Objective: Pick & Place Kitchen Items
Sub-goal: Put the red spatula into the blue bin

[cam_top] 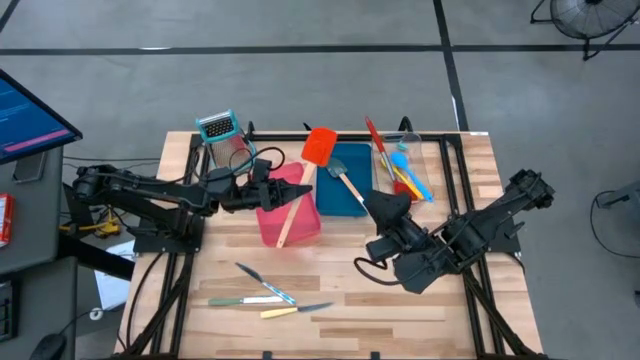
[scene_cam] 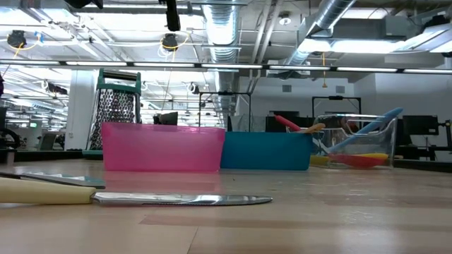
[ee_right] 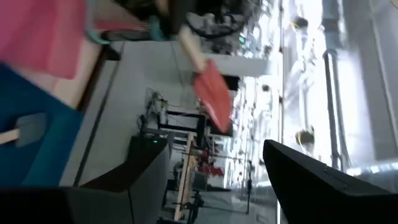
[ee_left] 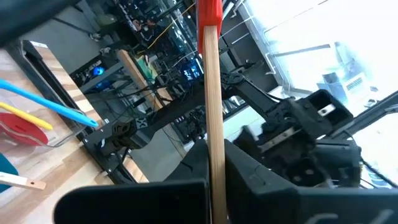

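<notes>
Clamping the wooden handle of the red spatula [cam_top: 305, 178], our left tool [cam_top: 272, 191] is fully closed over the pink tray [cam_top: 300, 226], the blade raised above the blue tray [cam_top: 352, 196]. Our right tool [cam_top: 385, 208] hangs part open and empty just beside the blue tray, where the grey spatula [cam_top: 343, 179] lies. We see no readable writing.

You have a pale blond wood-grain tabletop [cam_top: 420, 300] on a black frame. The three trays on it read pink [cam_top: 290, 215], deep blue [cam_top: 340, 195] and clear [cam_top: 415, 160]. The spatula [cam_top: 305, 185] shows a bright red blade on a light wooden handle; the second one [cam_top: 348, 180] has a grey blade. The grater [cam_top: 218, 128] is teal-framed with a dotted metal face. The knives' [cam_top: 265, 295] handles are pastel blue, green and yellow.
</notes>
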Controlling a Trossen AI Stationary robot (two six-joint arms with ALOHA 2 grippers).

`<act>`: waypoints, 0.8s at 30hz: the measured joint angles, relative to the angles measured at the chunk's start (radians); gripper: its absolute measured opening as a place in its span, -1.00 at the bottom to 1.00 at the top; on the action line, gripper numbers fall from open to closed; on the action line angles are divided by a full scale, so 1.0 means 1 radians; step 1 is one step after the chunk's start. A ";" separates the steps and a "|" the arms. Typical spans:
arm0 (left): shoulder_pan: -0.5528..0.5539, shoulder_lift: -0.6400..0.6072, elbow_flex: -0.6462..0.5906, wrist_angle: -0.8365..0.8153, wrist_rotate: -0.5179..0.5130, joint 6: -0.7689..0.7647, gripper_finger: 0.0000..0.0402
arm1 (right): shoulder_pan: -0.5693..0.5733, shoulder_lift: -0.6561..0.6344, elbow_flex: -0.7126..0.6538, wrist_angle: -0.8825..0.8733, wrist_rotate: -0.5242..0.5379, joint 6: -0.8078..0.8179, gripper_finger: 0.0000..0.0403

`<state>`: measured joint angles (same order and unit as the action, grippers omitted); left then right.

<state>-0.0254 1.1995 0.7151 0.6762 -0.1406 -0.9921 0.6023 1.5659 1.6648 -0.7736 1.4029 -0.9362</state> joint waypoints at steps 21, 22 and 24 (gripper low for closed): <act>0.000 0.000 0.000 0.048 0.010 0.103 -1.00 | 0.035 0.023 0.148 0.132 -0.045 1.027 0.27; 0.000 0.000 0.000 0.050 0.017 0.104 -1.00 | 0.035 0.019 0.148 0.121 -0.080 1.122 0.27; 0.000 0.000 0.000 0.054 0.028 0.106 -1.00 | 0.033 0.016 0.148 0.100 -0.146 1.303 0.27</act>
<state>-0.0254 1.1995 0.7155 0.7302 -0.1122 -0.8860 0.6352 1.5818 1.8126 -0.6734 1.2564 0.3664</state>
